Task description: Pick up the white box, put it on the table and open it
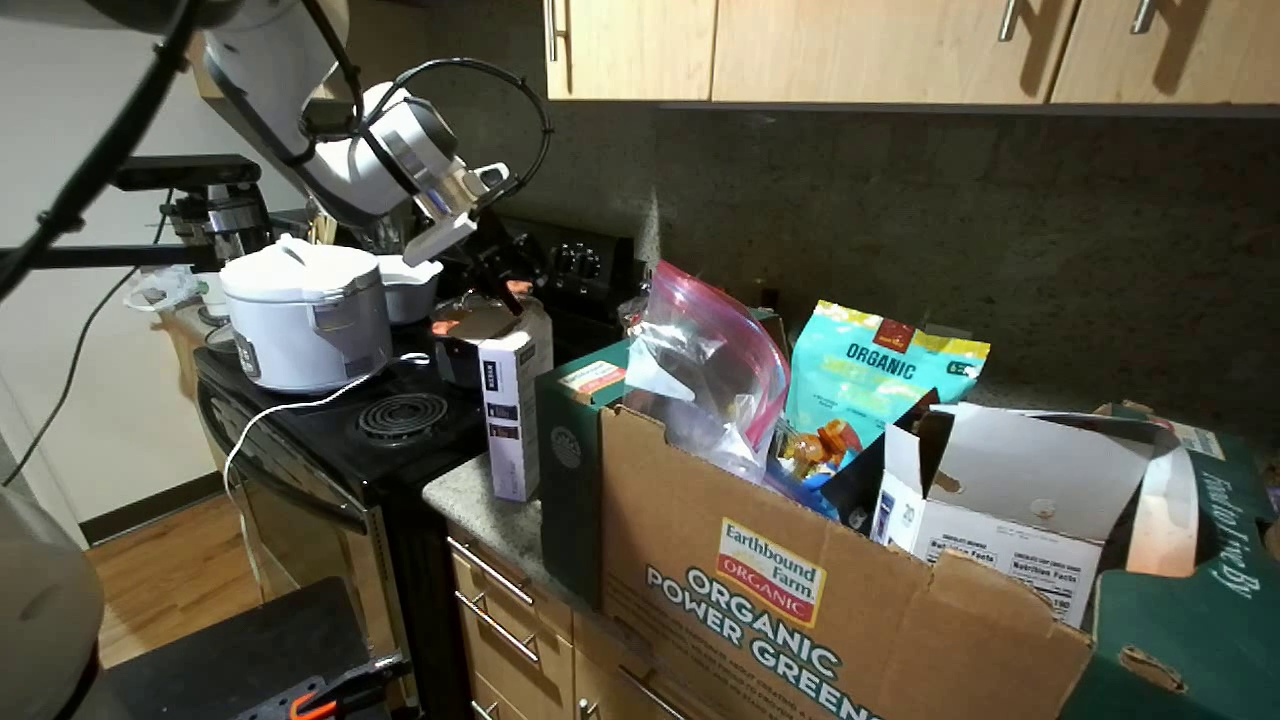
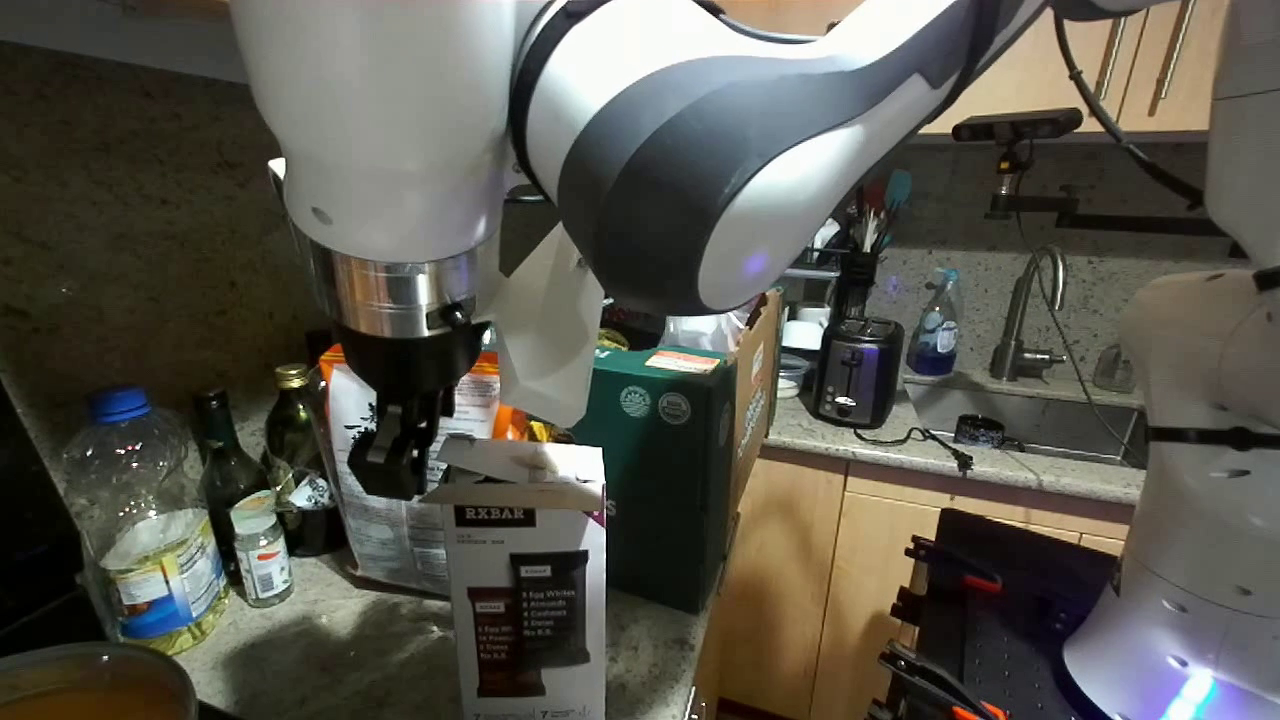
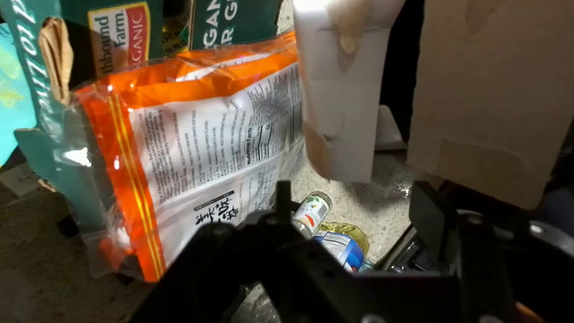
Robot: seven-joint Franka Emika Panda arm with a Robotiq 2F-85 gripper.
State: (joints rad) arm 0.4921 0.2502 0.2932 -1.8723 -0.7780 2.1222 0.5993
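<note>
The white box (image 1: 512,420), a tall slim carton with a dark printed panel, stands upright on the stone table (image 1: 462,492) near the stove. In an exterior view the white box (image 2: 525,610) shows its RXBAR face, with loose flaps at its top. In the wrist view, torn flaps of the white box (image 3: 343,112) hang apart with a dark gap between them. My gripper (image 3: 351,193) is open, with nothing between its fingers. In both exterior views the gripper (image 1: 510,285) (image 2: 395,450) is by the box's top edge; whether it touches a flap I cannot tell.
A large brown and green cardboard box (image 1: 800,600) stands beside the white box. An orange-edged snack bag (image 3: 215,134), an oil bottle (image 2: 160,560) and a small jar (image 2: 260,555) stand behind. The black stove (image 1: 340,430) holds a white cooker (image 1: 310,320) and a pot.
</note>
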